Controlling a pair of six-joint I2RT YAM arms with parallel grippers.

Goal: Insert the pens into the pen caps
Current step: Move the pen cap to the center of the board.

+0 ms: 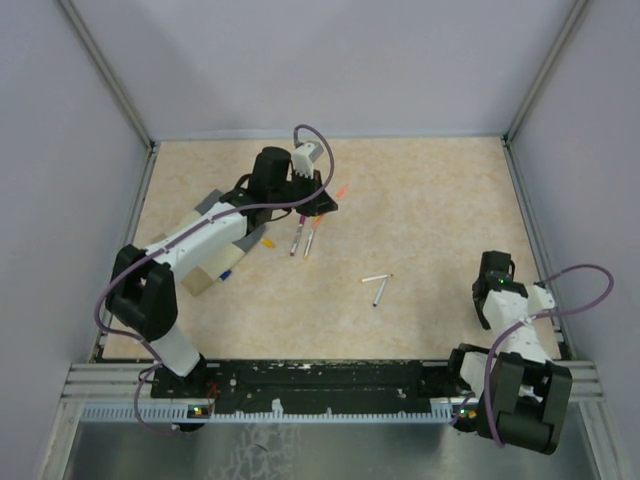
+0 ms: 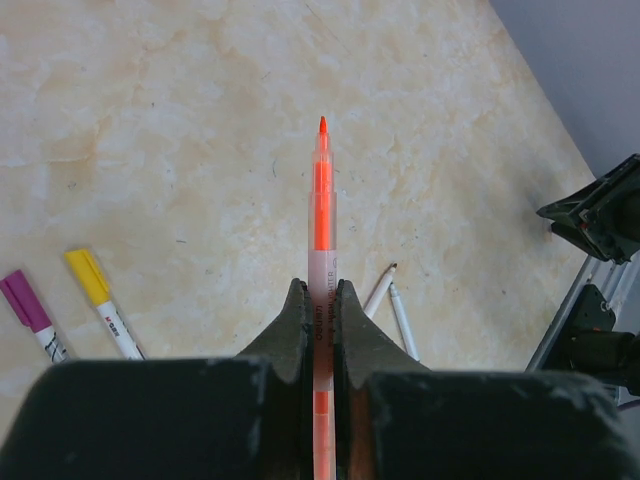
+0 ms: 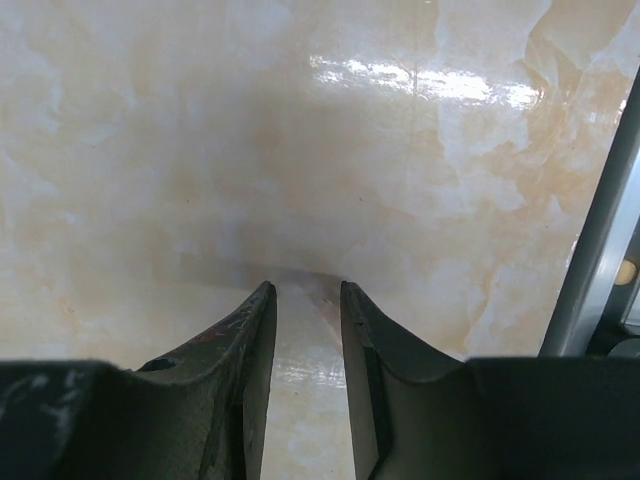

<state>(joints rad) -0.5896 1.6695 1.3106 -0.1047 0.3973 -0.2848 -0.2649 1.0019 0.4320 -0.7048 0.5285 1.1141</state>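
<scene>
Orange pen point(image 2: 320, 190) clamped in left gripper point(image 2: 320, 290) above open tabletop point(image 2: 150, 120); right gripper point(image 3: 306, 288) parted beside rail point(image 3: 590, 250).

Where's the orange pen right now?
In the left wrist view the orange pen is clamped in the left gripper, over the far-middle table, near the magenta-capped pen and yellow-capped pen.

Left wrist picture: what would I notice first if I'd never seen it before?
The bright orange pen, clamped in the left gripper and pointing up the middle of the picture. At the lower left, on the table, lie a yellow-capped pen and a magenta-capped pen.
</scene>
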